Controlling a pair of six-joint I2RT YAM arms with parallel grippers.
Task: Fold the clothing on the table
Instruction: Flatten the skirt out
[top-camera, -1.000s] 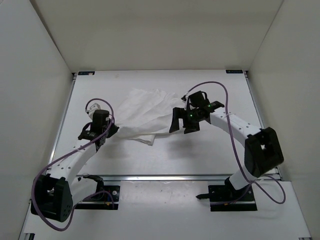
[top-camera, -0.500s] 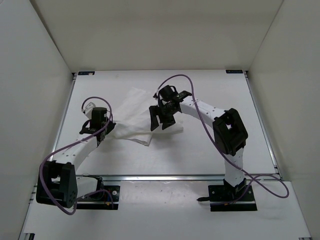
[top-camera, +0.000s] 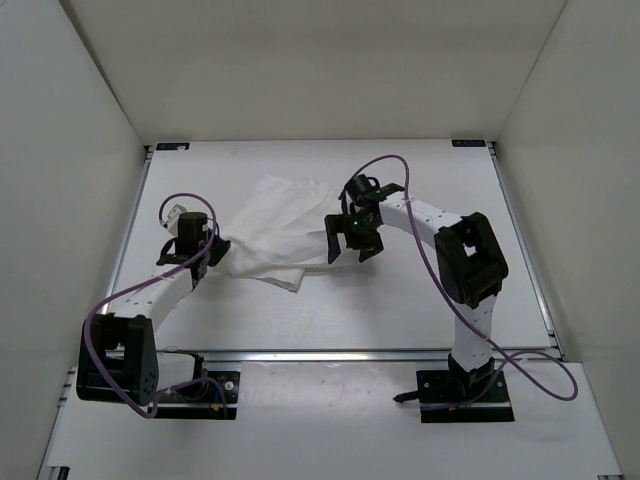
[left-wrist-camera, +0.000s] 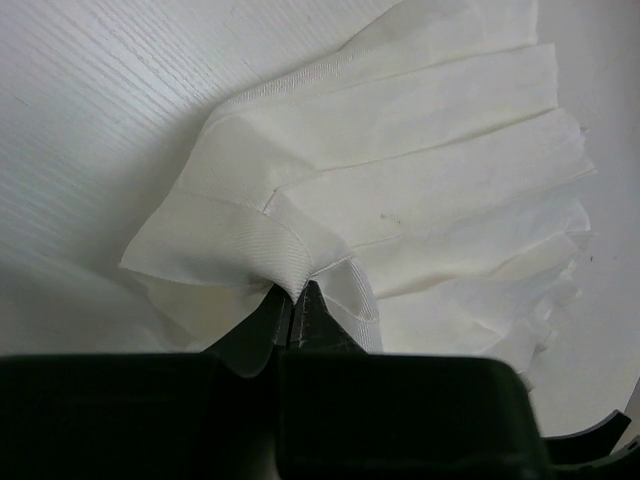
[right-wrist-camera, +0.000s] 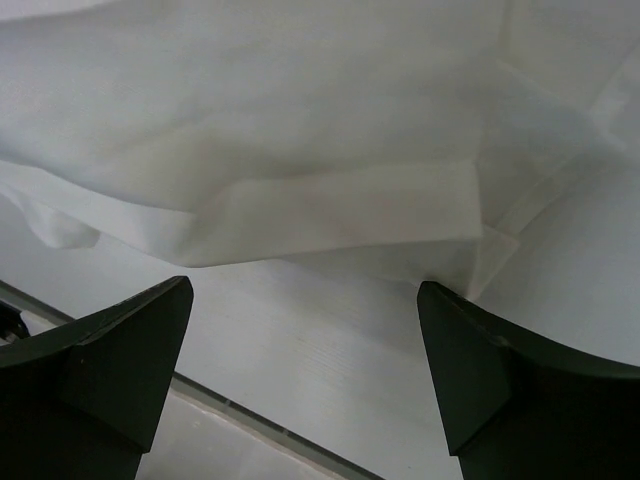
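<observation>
The white clothing (top-camera: 272, 226) lies crumpled in folds on the table (top-camera: 400, 300), left of centre. At its left edge, my left gripper (top-camera: 208, 252) is shut on a bunched hem. The left wrist view shows the fabric (left-wrist-camera: 400, 150) fanning away in pleats from the pinched point at the left gripper (left-wrist-camera: 297, 303). Over the clothing's right edge, my right gripper (top-camera: 349, 248) stands open. Seen from the right wrist, its fingers (right-wrist-camera: 130, 350) are wide apart with only bare table (right-wrist-camera: 330, 360) between them, and a folded edge of the clothing (right-wrist-camera: 330, 215) lies just beyond the tips.
White walls enclose the table on three sides. A metal rail (top-camera: 330, 354) runs along the near edge, in front of both arm bases (top-camera: 210, 392). Purple cables (top-camera: 420, 175) loop off each arm. Black brackets (top-camera: 172, 146) mark the far corners.
The right gripper swung left over the clothing, then came back a little to the right, its jaws narrowing and widening again. The left gripper stayed shut on the hem and shifted slightly.
</observation>
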